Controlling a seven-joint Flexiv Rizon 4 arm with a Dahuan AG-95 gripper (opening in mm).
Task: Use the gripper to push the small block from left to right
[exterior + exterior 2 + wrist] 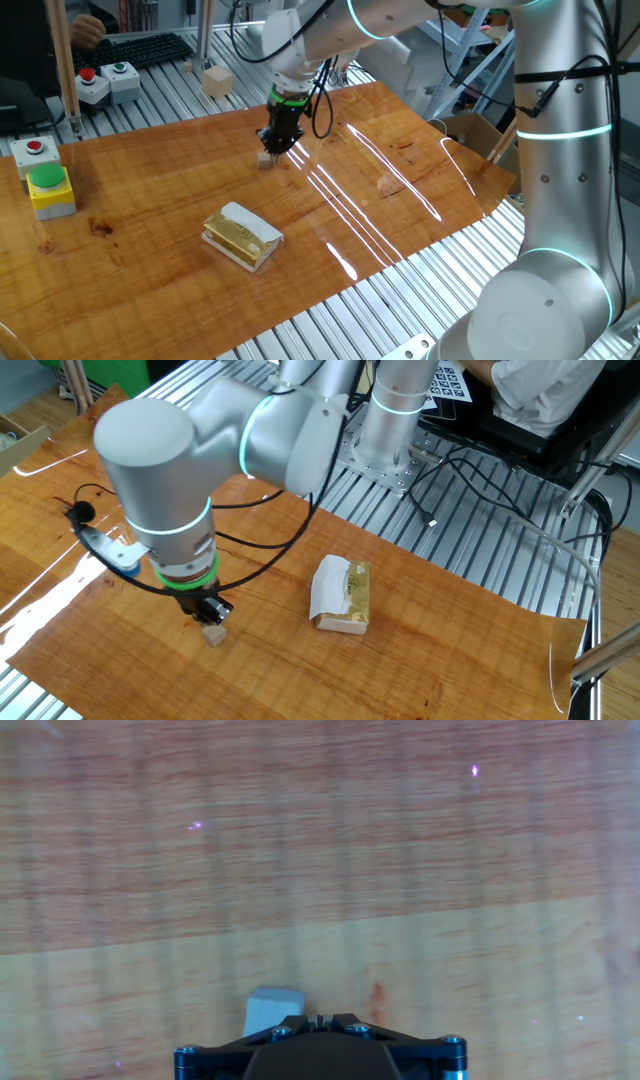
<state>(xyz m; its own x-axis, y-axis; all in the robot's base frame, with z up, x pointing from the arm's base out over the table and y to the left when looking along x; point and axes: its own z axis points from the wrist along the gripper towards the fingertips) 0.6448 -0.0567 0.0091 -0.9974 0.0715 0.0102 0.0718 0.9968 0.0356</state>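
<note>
Wooden small block (266, 160) beside gripper (277, 147)

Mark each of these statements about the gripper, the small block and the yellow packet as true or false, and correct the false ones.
1. The gripper is down beside the small block. True.
2. The small block is lifted off the wooden board. False: it rests on the board.
3. The yellow packet lies apart from the gripper. True.
4. The gripper fingers are spread wide open. False: in the hand view they appear shut together.
5. The block sits on top of the packet. False: it lies well away from it.
</note>
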